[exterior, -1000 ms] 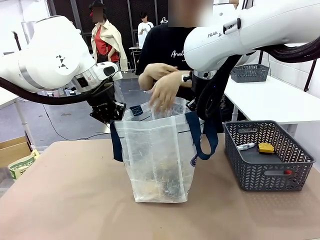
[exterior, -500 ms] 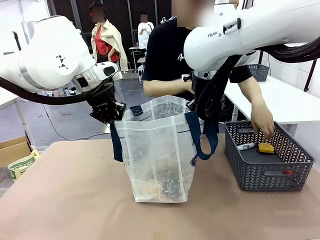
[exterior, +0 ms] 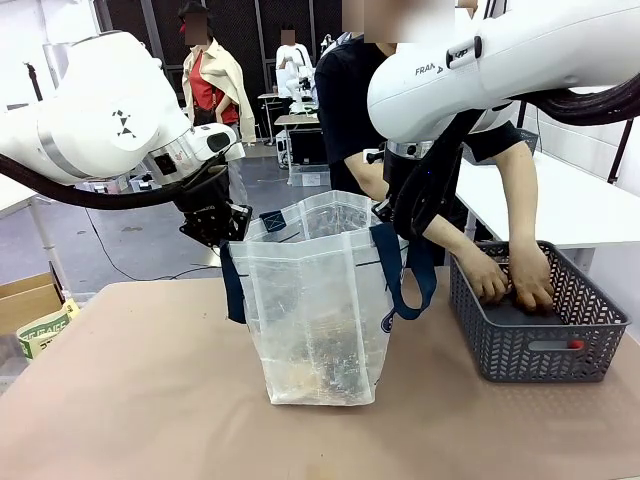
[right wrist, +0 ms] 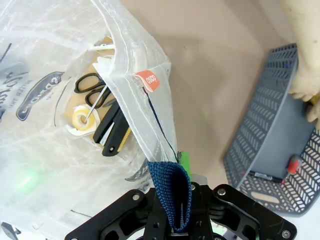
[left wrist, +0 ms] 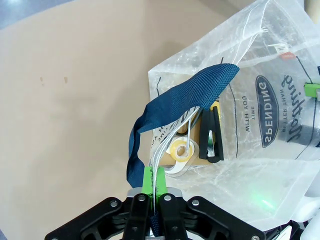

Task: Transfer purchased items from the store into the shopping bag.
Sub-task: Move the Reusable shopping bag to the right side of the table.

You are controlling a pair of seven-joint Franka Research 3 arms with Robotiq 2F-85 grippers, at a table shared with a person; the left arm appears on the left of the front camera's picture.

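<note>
The tan table carries everything. In its middle the shopping bag stands upright, its mouth spread wide between the two arms. To the bag's right, and apart from it, sits the dark grey mesh basket. The left gripper is pinched fully shut on the bag's rim where the navy strap joins it. The right gripper is clamped just as tightly on the opposite strap, so the pair hold the bag open. The person across the table has both hands down inside the basket, apparently gathering goods there. Through the translucent wall, things already lie at the bottom of the bag: black-handled scissors, a black and yellow cutter and a roll of tape. A dark pen lies in the basket. The step in hand looks to be the person's pick from the basket. The next move probably asks the arms only to keep the mouth steady and wide while the hands bring the goods over the rim and drop them in.
</note>
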